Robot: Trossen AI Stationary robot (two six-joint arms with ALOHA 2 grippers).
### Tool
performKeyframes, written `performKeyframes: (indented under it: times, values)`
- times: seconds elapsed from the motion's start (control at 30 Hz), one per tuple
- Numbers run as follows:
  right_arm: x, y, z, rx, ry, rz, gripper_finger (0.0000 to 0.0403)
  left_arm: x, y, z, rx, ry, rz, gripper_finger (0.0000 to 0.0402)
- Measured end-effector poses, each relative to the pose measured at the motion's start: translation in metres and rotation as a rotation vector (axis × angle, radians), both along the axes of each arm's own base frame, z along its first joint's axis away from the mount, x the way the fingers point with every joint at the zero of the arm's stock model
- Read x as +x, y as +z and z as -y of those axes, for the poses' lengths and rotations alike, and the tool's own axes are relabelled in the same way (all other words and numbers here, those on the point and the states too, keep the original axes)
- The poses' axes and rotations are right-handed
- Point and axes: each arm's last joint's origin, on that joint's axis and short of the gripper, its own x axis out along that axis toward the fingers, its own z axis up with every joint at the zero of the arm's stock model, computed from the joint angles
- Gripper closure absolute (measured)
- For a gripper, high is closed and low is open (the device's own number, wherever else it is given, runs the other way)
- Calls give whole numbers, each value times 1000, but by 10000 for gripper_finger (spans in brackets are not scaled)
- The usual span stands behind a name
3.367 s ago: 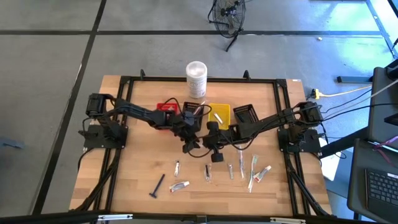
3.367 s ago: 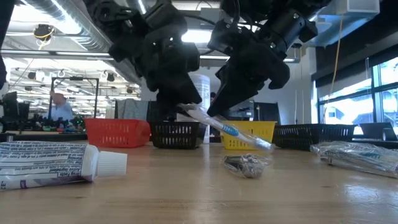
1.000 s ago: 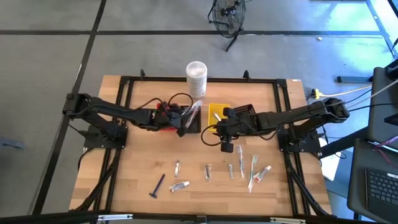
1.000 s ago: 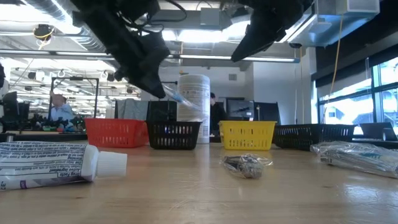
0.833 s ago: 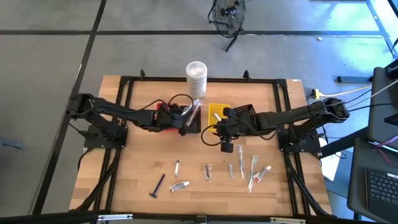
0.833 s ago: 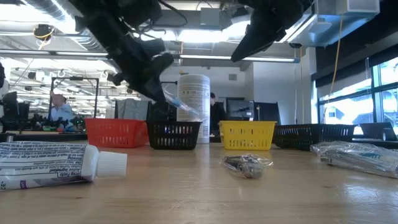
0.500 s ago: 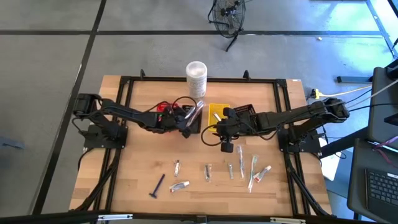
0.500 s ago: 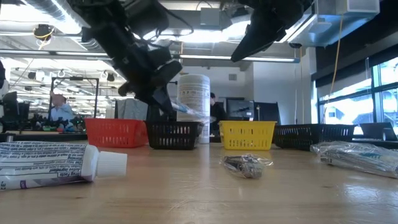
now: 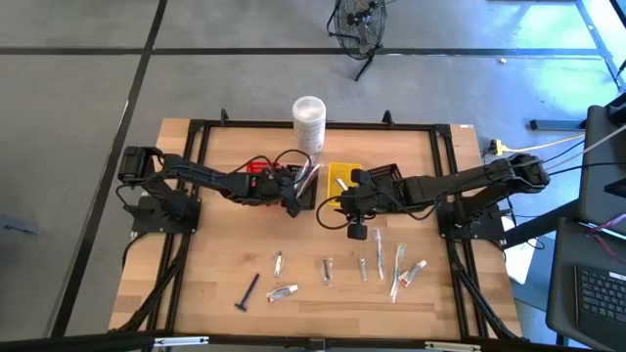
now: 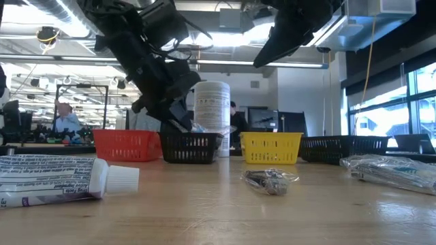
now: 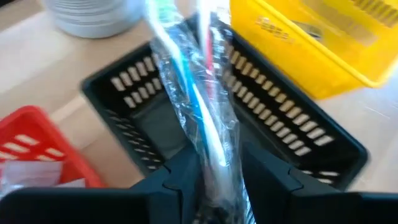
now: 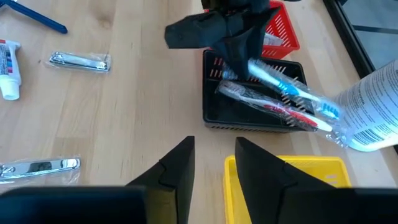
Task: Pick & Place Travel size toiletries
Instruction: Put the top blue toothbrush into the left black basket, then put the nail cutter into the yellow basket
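My left gripper hangs over the black basket, part open around a wrapped toothbrush with blue marks. In the right wrist view that toothbrush reaches from the left gripper across the basket. A second wrapped toothbrush with red marks lies slanting in the basket, one end over its rim. My right gripper stands open and empty, above the table in front of the yellow basket. More toiletries lie along the near part of the table. My left gripper has the wrapped toothbrush's handle end between its two fingers. The fingers slant down from the table's left side, and the brush runs on ahead of them. Its head end reaches past the basket's rim; whether it rests there I cannot tell.
A red basket sits under the left arm and another black basket right of the yellow one. A tall white container stands behind them. Near the front lie a blue razor, tubes, clippers and toothbrushes.
My left gripper has moved toward the black basket and shifted a little toward the table's left edge, carrying the blue-marked toothbrush. The brush's free end has come from in front of the yellow basket to the black one's rim.
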Motion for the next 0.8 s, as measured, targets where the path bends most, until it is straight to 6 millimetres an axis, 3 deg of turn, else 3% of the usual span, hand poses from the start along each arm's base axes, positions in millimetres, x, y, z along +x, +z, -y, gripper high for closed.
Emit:
performKeyframes:
  times: [0.37,0.57,0.8]
  values:
    - [0,0,0,7,3,-1,255,4,21,5,9,-147,-83,265]
    - [-2,-2,0,43,-30,-25,249,-13,50,11,36,-207,-145,272]
    - [-6,-6,-3,90,-8,-73,230,-56,102,23,78,-332,-58,274]
